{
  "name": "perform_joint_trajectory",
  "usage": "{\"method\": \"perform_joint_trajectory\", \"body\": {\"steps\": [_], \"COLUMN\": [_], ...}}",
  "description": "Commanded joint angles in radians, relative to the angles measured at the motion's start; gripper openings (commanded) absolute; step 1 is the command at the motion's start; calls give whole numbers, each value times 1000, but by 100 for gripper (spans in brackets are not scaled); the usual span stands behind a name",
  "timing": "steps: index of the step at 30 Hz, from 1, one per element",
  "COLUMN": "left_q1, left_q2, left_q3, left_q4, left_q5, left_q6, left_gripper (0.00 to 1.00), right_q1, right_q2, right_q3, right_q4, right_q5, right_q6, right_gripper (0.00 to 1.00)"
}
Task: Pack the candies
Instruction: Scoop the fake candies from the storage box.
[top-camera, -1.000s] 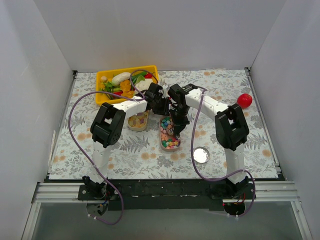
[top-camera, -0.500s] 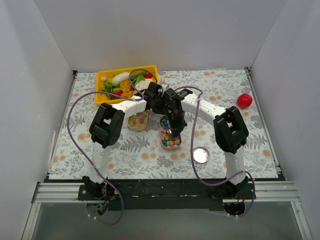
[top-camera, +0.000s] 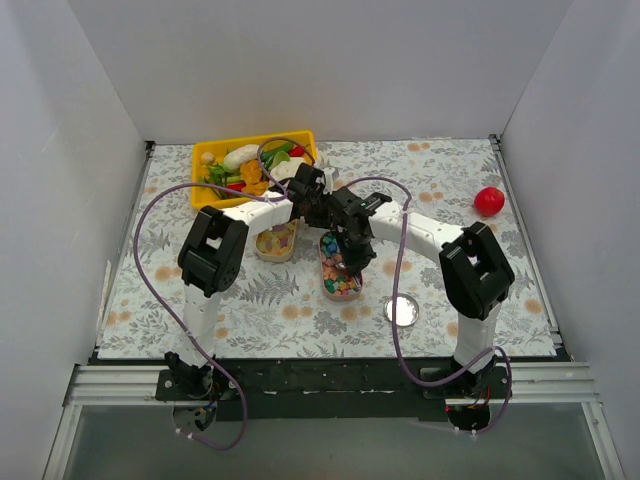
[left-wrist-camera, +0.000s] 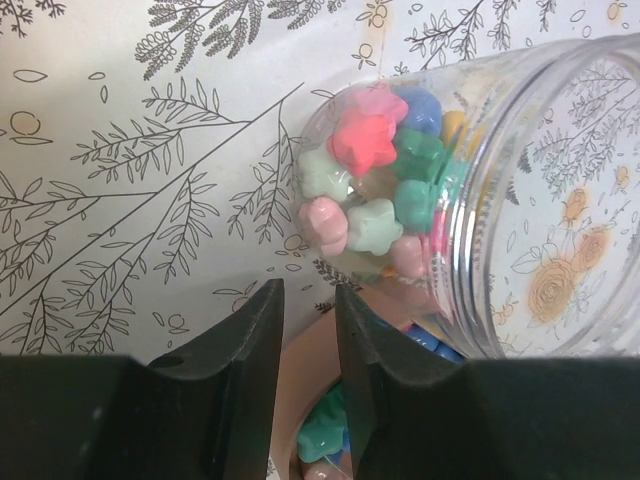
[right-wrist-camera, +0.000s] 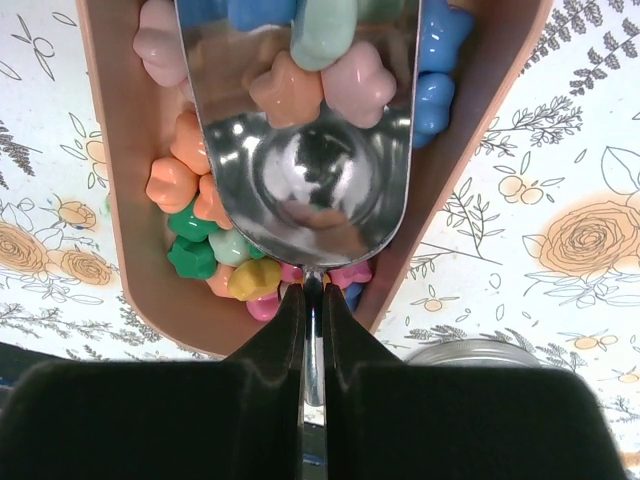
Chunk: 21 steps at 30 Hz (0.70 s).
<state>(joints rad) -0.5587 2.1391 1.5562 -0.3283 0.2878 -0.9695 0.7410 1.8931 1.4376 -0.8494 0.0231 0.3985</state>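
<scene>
From above, the candies (top-camera: 340, 278) lie in containers on the floral table (top-camera: 540, 270). The left wrist shows the left gripper (left-wrist-camera: 305, 300), jaws a narrow slit apart with nothing between, beside a clear jar (left-wrist-camera: 520, 150) holding some. The right wrist shows the right gripper (right-wrist-camera: 313, 300) pinching a metal scoop (right-wrist-camera: 310, 190) that carries a few over a tan tray (right-wrist-camera: 110, 200) full of them.

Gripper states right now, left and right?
Left gripper: narrow gap between fingers, clear jar beside it; grip cannot be told.
Right gripper: closed on the metal scoop, candies in it.
</scene>
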Motion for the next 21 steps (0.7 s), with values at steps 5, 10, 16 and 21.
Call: {"method": "perform_joint_trajectory", "body": {"steps": [5,10,16,21], "left_q1": [-10,-3,13,20], "left_q2": [-107,-110,-107,-120], "left_q3": [22,34,51,51], "left_q4": [-72,-87,-106,-114], "left_q5": [60,50,33,21], "left_q6": [0,-5,-5,-3], "left_gripper": [27,27,27,28], "right_q1": [-3,-2,-3,-2], "right_q2": [-123,-192,-250,-299], "right_q3": [-123,-111,-40,-39], "right_q4": [233,188,78,64], "right_q5": [133,130,95,92], "right_q6": [-12,-21,-24,-30], "right_gripper": [1,1,1,1]}}
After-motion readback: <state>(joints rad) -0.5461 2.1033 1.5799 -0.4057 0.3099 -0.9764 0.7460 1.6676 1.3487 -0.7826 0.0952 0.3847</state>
